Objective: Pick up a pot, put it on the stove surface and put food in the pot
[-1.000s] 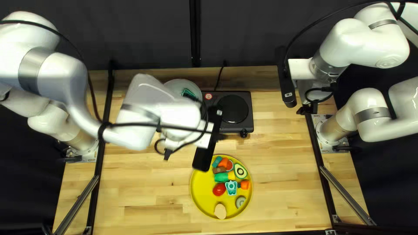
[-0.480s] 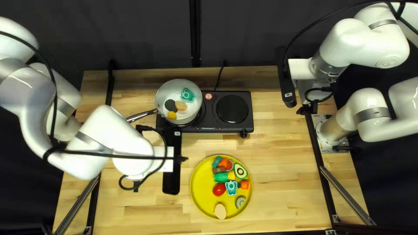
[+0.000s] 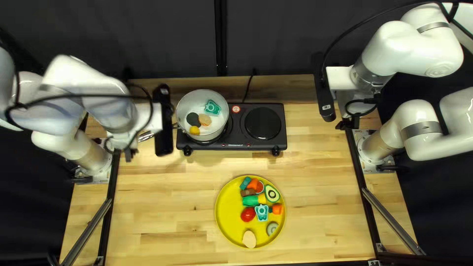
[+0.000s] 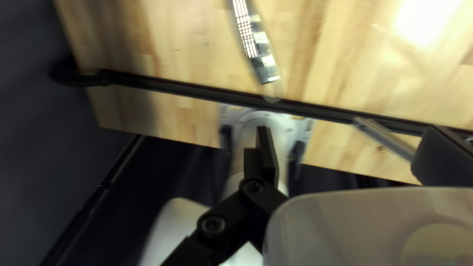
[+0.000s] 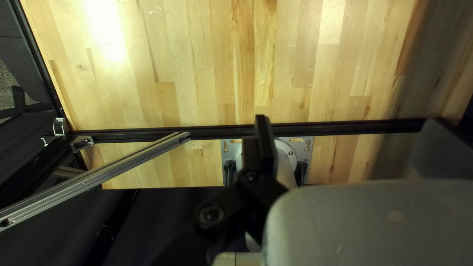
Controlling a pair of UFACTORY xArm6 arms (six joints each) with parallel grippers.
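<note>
The silver pot [image 3: 221,123] sits on the left burner of the black two-burner stove [image 3: 263,123], where it already stood half a second ago. It holds four toy foods: a teal piece [image 3: 212,108], a dark round one [image 3: 192,119], a tan one [image 3: 204,119] and a yellow one [image 3: 194,130]. What has changed is the left arm. A second ago it hung over the pot and hid most of it, then it swung toward the near side beside the yellow plate [image 3: 227,218]. Now it is drawn back to the table's left edge, just left of the pot. The left gripper [image 4: 349,147] is released, its fingers spread wide with nothing between them. The right gripper [image 5: 351,140] is likewise spread and empty, and its arm has not moved from the right edge. The toys on the plate, an avocado half [image 3: 272,193] among them, lie as before.
</note>
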